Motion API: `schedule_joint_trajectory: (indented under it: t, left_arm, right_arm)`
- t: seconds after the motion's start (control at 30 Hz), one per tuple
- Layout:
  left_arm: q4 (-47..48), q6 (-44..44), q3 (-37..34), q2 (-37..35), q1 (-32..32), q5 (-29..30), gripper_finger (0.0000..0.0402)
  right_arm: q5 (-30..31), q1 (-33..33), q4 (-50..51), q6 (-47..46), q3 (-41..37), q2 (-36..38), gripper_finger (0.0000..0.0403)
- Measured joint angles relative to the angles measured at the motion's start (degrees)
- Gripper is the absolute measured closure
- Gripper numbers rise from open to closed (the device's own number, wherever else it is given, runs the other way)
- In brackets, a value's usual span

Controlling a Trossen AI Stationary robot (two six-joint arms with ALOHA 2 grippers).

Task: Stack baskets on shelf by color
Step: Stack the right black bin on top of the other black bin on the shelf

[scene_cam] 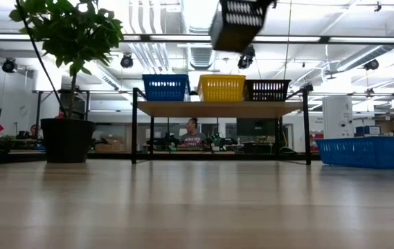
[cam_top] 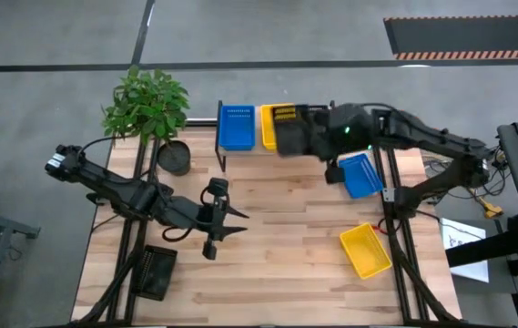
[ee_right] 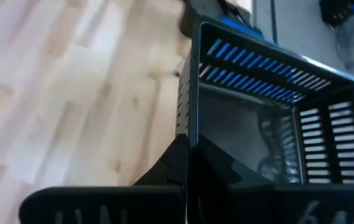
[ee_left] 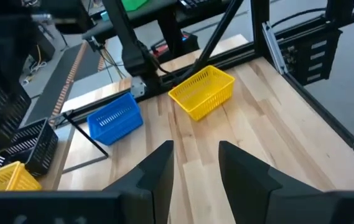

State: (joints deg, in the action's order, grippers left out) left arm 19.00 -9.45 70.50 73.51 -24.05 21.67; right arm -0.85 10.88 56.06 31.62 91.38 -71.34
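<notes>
High view, three baskets on shelf, right jaws gripping fourth

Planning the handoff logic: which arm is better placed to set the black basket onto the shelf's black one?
The right. Its hand is shut on the black basket, held raised above the shelf near the black basket already there. The left hand is open and empty at mid-table.

Shelf: light wood top, thin black frame. On it stand a blue basket, a yellow basket and a black basket (all with perforated sides). The raised basket is black. On the pale wood-grain table: one blue basket, one yellow basket.
</notes>
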Motion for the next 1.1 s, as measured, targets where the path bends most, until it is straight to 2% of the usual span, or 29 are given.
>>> schedule_joint_trajectory:
  t: [0.2,0.37,0.43,0.83,1.1]
  left_arm:
    - [-0.76,0.04,-0.35,-0.5,0.0,0.0,0.0291]
    - [-0.58,0.04,-0.41,-0.5,0.0,0.0,0.0291]
    - [-0.55,0.02,-0.42,-0.5,0.04,0.0,0.0291]
    - [-0.55,-0.42,-0.42,-0.5,0.04,0.0,0.0291]
    - [-0.5,-0.42,-0.57,-0.5,0.04,0.01,0.0291]
  right_arm:
    - [-2.63,11.68,-0.61,3.62,-7.37,4.9,0.0394]
    - [-3.61,17.02,2.17,5.65,-9.55,6.52,0.0394]
    - [-5.15,17.95,2.39,5.99,-10.4,6.5,0.0394]
    - [-5.21,18.69,-1.32,7.0,-14.85,2.99,0.0394]
    - [-5.18,18.69,-3.95,3.85,-15.29,1.54,0.0394]
